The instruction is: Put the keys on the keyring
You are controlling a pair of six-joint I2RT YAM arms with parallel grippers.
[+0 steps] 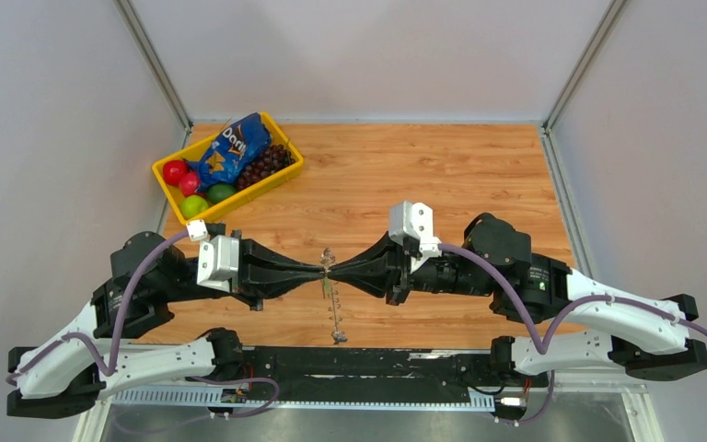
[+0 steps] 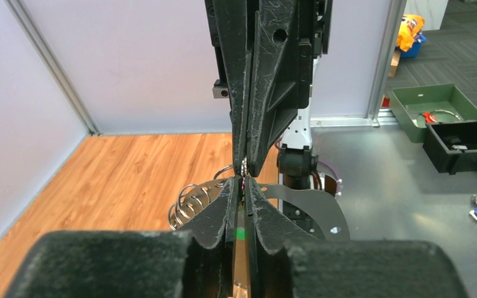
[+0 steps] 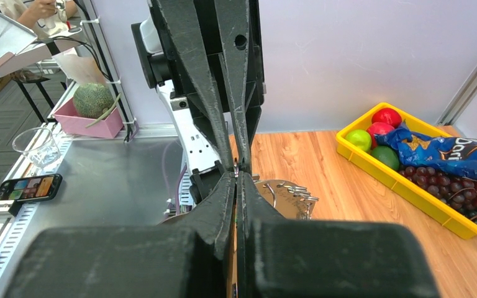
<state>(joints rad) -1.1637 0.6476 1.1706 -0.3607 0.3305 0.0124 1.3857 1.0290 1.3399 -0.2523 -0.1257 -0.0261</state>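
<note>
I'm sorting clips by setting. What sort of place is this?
Probably a robotics lab test cell: a wooden table walled by plain white panels, a yellow bin of fruit, and parts trays on a grey metal table alongside.

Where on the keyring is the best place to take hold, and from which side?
The bare thin wire at the top of the keyring, from the right, pinching across it. It hangs edge-on, and small silver pieces fringe the lower part, where a pincer may slip.

A robot lab: white-panelled booth [image 1: 377, 55] around a wooden tabletop [image 1: 442, 175].
</note>
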